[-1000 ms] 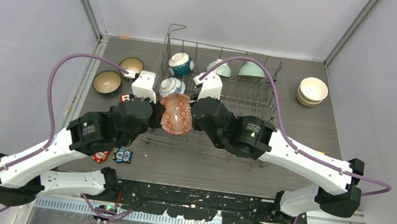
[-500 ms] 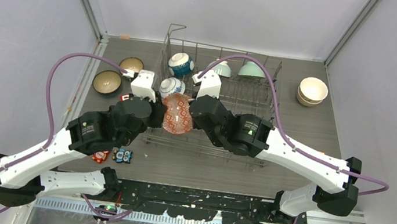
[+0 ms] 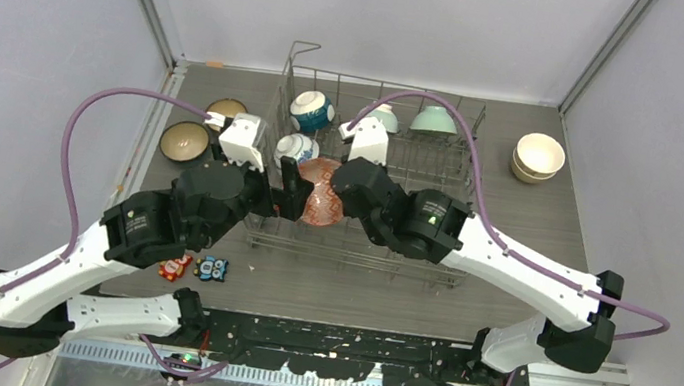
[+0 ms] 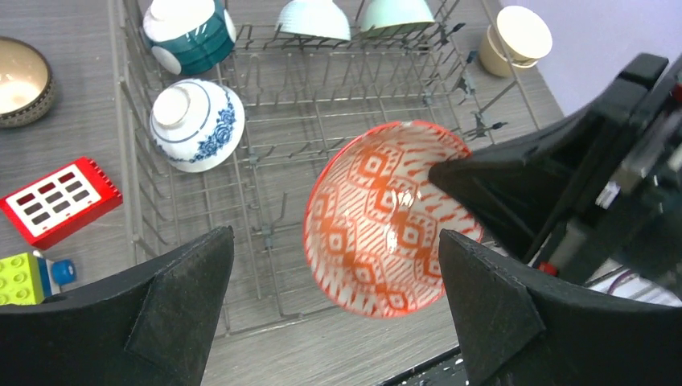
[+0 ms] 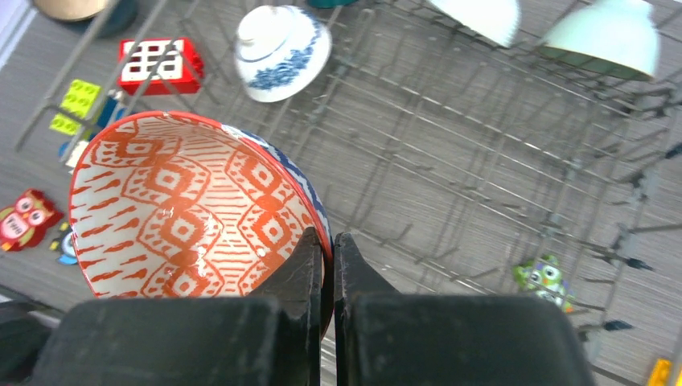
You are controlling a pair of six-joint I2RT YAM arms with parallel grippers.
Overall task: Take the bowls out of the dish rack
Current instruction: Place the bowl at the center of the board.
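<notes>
Over the eight o'clock corner of the large grey wire dish rack (image 3: 421, 179), seen from above, a small round ceramic bowl (image 3: 321, 192) hangs clear of the tines, tipped on edge. Its glossy white inside carries orange-red diamonds and dashes under a red rim (image 4: 386, 217); the right wrist view shows a blue pattern on its outer wall (image 5: 185, 205). The right gripper (image 5: 325, 241) is clenched on that rim, one finger inside and one outside. The left gripper (image 4: 334, 241) stands released at the bowl's nine o'clock, its fingers spread wide to either side and apart from it.

Toward the rack's eleven o'clock, a blue-and-white floral bowl (image 3: 296, 149) and a dark teal bowl (image 3: 312, 110) sit upturned. Two pale mint bowls (image 3: 435, 119) lean at twelve o'clock. Stacked cream bowls (image 3: 538, 157) rest on the table at two o'clock, and two brown bowls (image 3: 185, 142) at ten o'clock.
</notes>
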